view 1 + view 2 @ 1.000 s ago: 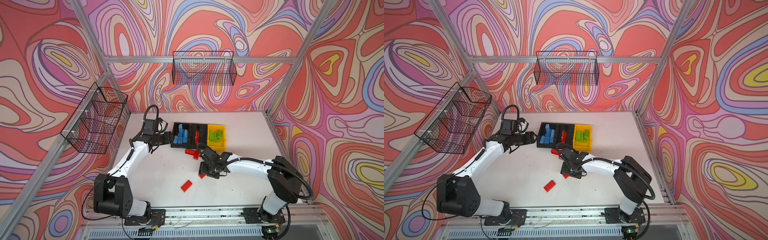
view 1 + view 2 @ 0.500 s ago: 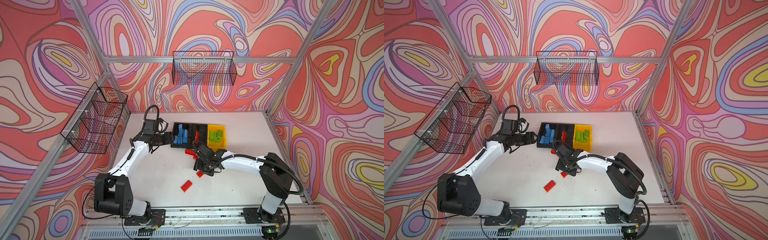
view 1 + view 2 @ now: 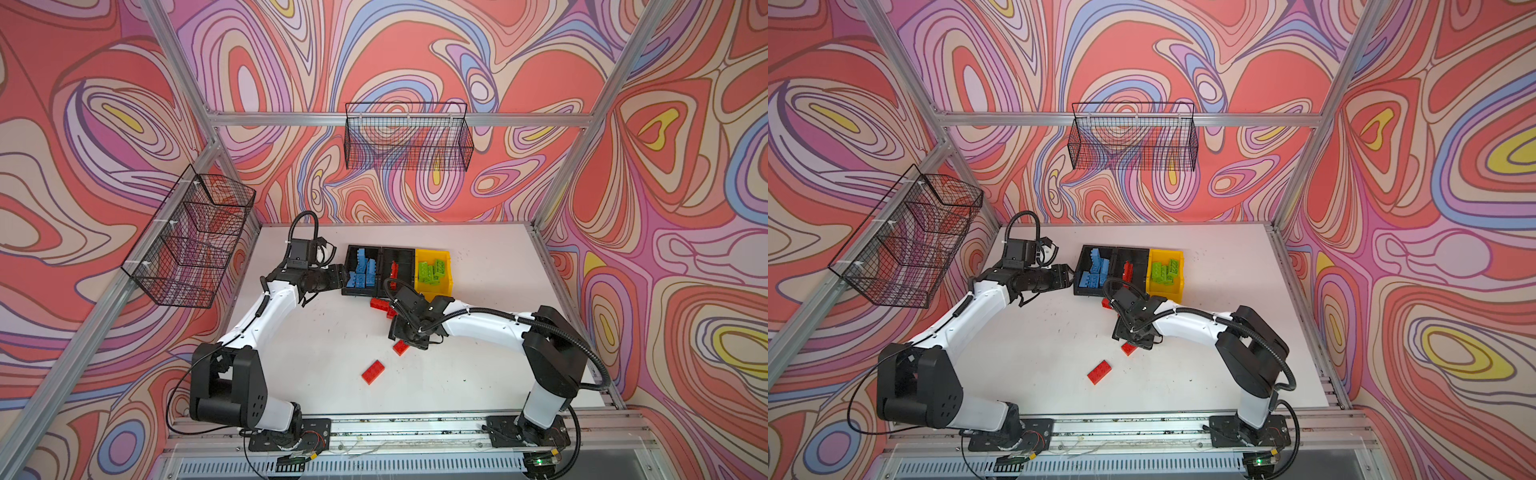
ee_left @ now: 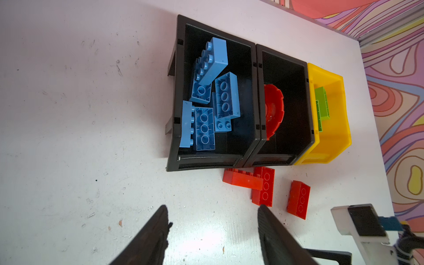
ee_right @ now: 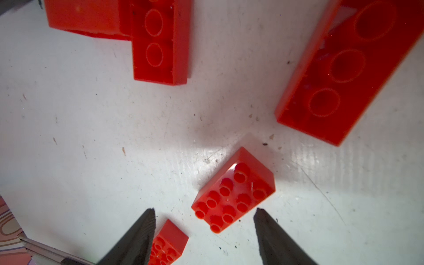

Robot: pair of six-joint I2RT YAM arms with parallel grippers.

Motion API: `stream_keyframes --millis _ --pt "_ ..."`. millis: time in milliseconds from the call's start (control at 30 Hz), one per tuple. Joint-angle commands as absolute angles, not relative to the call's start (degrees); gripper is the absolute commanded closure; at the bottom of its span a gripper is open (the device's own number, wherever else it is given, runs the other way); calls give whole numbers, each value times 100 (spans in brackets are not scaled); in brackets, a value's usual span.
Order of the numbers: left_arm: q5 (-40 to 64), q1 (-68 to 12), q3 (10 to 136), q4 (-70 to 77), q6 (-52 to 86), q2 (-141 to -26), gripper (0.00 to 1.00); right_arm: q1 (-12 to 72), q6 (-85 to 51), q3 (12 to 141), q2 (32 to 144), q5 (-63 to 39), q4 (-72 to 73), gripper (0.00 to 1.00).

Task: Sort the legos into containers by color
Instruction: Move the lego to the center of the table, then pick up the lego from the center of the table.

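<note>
1. I have my left tool (image 4: pixel 212 229) spread wide with nothing between its jaws. It hangs over the white counter (image 3: pixel 324 357), near the outer end of the containers (image 4: pixel 252 158).
2. My right tool (image 5: pixel 204 211) is spread as well and pinches nothing. It points down at the counter in front of the containers.
3. The containers sit joined in a row toward the far middle of the counter: an end black bin (image 4: pixel 206 160), a middle black bin (image 4: pixel 296 96) and a yellow bin (image 4: pixel 335 119).
4. Blue bricks (image 4: pixel 226 96) are heaped in the end black bin. A red arched piece (image 4: pixel 274 110) stands on edge in the middle black bin, by the wall next to the blue ones. Green bricks (image 4: pixel 322 103) lie in the yellow bin.
5. Three red bricks lie on the counter just in front of the bins. A side-lying brick (image 4: pixel 243 181) touches a studs-down brick (image 4: pixel 263 185), and a second studs-down brick (image 4: pixel 298 199) lies a little apart.
6. From the right wrist, a long studs-up brick (image 5: pixel 234 195) shows in the gap between the jaws, flat on the counter. In both top views it lies just under the tool's tip.
7. Another red brick lies clear of the right tool, nearer the front edge, partly hidden behind one jaw.
</note>
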State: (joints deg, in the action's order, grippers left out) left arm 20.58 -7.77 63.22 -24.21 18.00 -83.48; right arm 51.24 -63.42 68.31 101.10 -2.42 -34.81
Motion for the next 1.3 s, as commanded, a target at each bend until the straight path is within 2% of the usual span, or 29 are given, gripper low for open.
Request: stream_keyframes --millis 0,333,633,800,1133,1267 --pt "2128 -729 6328 -2420 1775 -8393 35 5150 -6608 6638 9970 -164 -3517 26" --pt "2145 -730 6313 -2417 1775 -8367 35 5159 -7050 6372 10061 -249 -3148 26" --pt "2139 -721 6318 -2419 1767 -8358 35 5152 -6962 6611 10712 -138 -3296 28" --pt "2155 -699 6319 -2388 1782 -8375 35 5158 -6654 7172 11049 74 -3724 37" --pt "2148 -615 6320 -2416 1767 -8346 35 5168 -6150 7554 11202 815 -4546 70" --pt "2144 -606 6324 -2417 1767 -8367 35 5168 -5857 7848 11136 1061 -4699 72"
